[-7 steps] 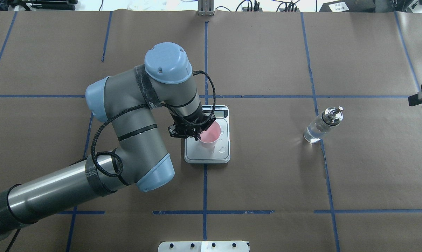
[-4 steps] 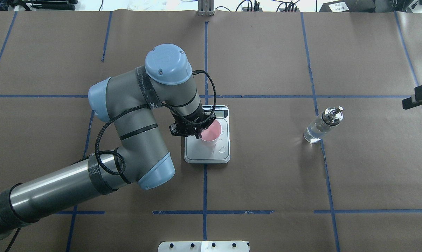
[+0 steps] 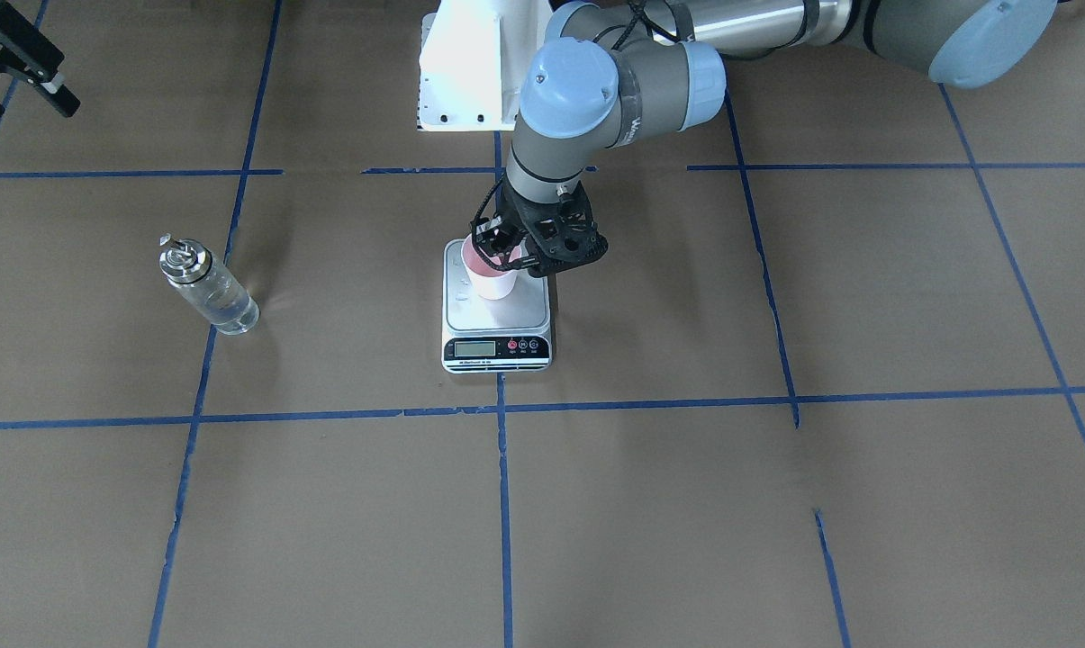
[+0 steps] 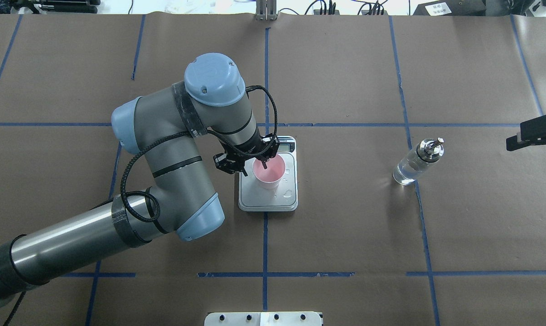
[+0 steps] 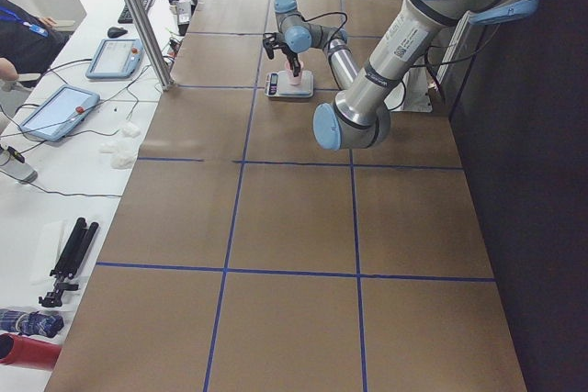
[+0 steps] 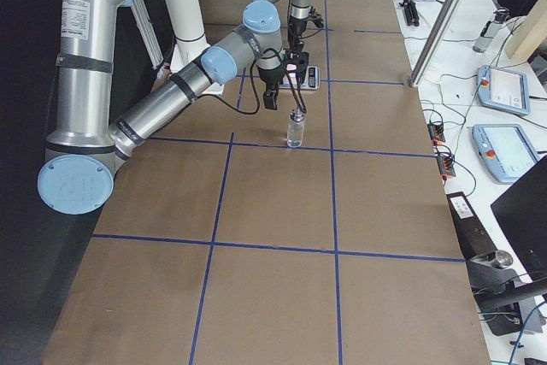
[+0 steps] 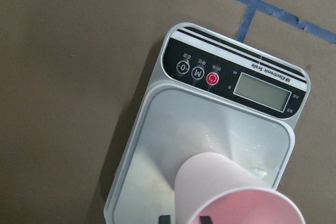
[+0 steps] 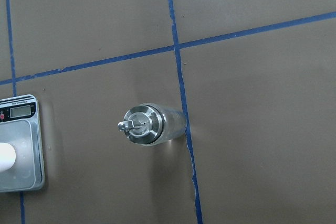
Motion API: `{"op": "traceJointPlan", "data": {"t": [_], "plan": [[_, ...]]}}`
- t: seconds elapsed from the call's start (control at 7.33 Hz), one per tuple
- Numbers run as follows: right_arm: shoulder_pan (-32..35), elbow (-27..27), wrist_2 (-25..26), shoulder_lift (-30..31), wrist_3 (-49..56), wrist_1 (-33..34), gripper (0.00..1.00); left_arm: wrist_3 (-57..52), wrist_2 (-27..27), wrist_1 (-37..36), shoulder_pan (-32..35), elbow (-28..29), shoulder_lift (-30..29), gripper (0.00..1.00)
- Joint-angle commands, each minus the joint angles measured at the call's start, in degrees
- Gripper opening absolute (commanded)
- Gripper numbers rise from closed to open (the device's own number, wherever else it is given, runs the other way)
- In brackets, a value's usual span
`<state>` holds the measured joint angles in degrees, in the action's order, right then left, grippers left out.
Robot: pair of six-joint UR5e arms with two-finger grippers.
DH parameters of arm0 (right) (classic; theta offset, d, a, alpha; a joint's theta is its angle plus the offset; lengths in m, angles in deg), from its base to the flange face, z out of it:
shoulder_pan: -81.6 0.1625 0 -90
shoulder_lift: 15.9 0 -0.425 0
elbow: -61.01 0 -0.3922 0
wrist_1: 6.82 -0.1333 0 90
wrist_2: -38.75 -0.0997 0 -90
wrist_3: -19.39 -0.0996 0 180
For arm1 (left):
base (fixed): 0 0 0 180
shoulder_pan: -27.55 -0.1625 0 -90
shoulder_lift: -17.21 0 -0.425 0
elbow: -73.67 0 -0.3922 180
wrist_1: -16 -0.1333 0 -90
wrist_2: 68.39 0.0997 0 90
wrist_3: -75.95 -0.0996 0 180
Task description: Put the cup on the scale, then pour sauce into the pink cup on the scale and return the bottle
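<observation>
Step 1 of 3 looks done: the small pale-pink paper cup (image 4: pixel 269 173) stands upright on the flat silver steel kitchen scale (image 4: pixel 266 202). Pouring and returning remain. The clear glass bottle with a metal spout (image 4: pixel 413 165) stands on the brown worktop (image 4: pixel 345 217), well apart from the scale. The left fingers (image 4: pixel 253 169) straddle the cup's wall from above and look released. The right fingers (image 4: pixel 533 142) hang spread near the bottle.

We see table (image 4: pixel 345 217) under matt brown paper, blue tape (image 4: pixel 264 244) lines on it. Scale (image 7: pixel 168 124): smooth satin steel, strip (image 7: pixel 220 73) glossy black plastic. Cup (image 7: pixel 226 182): matt pink paper. Bottle (image 8: pixel 176 121): clear glass, shiny metal cap (image 8: pixel 139 124) (we catch glints). Left arm (image 4: pixel 173 154): grey metal, blue plastic caps.
</observation>
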<state>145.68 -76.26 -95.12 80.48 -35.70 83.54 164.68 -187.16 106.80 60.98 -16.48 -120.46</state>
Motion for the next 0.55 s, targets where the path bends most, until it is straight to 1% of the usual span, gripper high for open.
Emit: {"op": "traceJointPlan", "data": {"t": [0.0, 0.27, 0.41], "plan": [[-6.03, -3.86, 4.54, -0.13, -6.14, 0.0, 1.0, -3.36, -0.41, -1.05, 4.87, -3.87, 0.65, 1.0], [-14.38, -7.38, 12.89, 0.22, -13.43, 0.0, 1.0, -11.69, -2.69, -6.48, 10.14, -7.82, 2.4, 1.0], [-19.9, -8.88, 19.72, 0.22, -17.12, 0.0, 1.0, -15.13, -5.39, -7.11, 13.82, -10.89, 4.41, 1.0]]}}
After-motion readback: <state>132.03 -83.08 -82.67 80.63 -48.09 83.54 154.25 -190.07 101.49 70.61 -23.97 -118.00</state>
